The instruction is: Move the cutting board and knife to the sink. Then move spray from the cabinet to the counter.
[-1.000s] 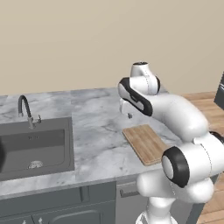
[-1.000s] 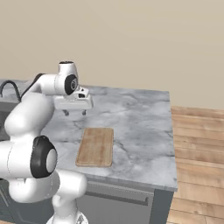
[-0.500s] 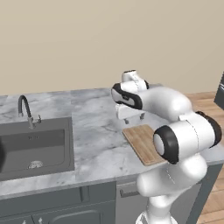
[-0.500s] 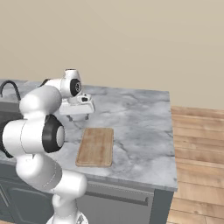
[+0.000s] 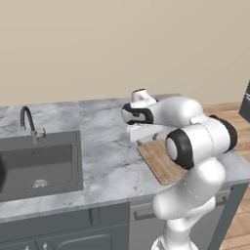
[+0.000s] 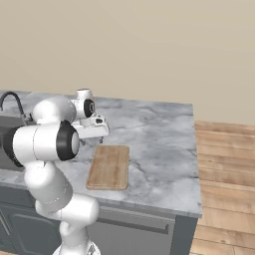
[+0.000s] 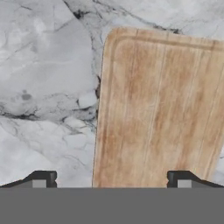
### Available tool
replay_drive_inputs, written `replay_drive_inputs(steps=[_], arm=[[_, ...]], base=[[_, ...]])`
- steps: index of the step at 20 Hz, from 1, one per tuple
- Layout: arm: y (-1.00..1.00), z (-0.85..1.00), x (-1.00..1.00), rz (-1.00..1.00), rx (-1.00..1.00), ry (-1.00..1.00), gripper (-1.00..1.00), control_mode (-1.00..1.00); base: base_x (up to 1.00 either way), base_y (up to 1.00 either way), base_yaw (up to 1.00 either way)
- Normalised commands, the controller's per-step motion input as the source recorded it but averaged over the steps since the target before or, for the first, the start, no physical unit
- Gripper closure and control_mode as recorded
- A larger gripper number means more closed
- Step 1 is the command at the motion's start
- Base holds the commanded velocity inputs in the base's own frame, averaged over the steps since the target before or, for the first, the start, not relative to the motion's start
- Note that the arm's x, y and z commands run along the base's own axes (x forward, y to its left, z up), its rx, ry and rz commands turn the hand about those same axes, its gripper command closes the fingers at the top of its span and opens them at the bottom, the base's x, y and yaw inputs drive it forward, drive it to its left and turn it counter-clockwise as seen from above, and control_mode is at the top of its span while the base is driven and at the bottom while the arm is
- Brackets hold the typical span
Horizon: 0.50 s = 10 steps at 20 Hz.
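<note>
Marble counter (image 6: 154, 134), beige wall behind, sink (image 5: 39, 161) off to the left side of the slab with its black faucet (image 5: 27, 122).

Change over the last second: my arm folded in and dropped the hand from a higher pose over the counter to low above the near-sink end of the cutting board (image 6: 109, 167). Board itself has not shifted; it lies flat on the counter, well apart from the basin.

Gripper (image 6: 94, 134) now points down with its fingers spread wide, nothing between them. Hand view: board (image 7: 162, 109) fills the right half, and its long edge runs up between the two fingertips (image 7: 41, 178), so one tip sits over bare marble and the other over wood.

My read: approach phase for the first pick, straddling the board's edge. No knife seen on board or counter; I cannot place it. Thin flat board, so the grip must catch the edge.
</note>
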Motion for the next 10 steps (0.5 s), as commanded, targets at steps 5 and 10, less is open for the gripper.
replay_drive_inputs(steps=[5,10], arm=[[0.0,-0.34,0.31,0.05,0.0,-0.02,-1.0,-1.0],[0.0,-0.21,0.43,0.01,0.0,-0.03,-1.0,-1.0]], base=[[0.0,0.0,0.0],[0.0,0.0,0.0]])
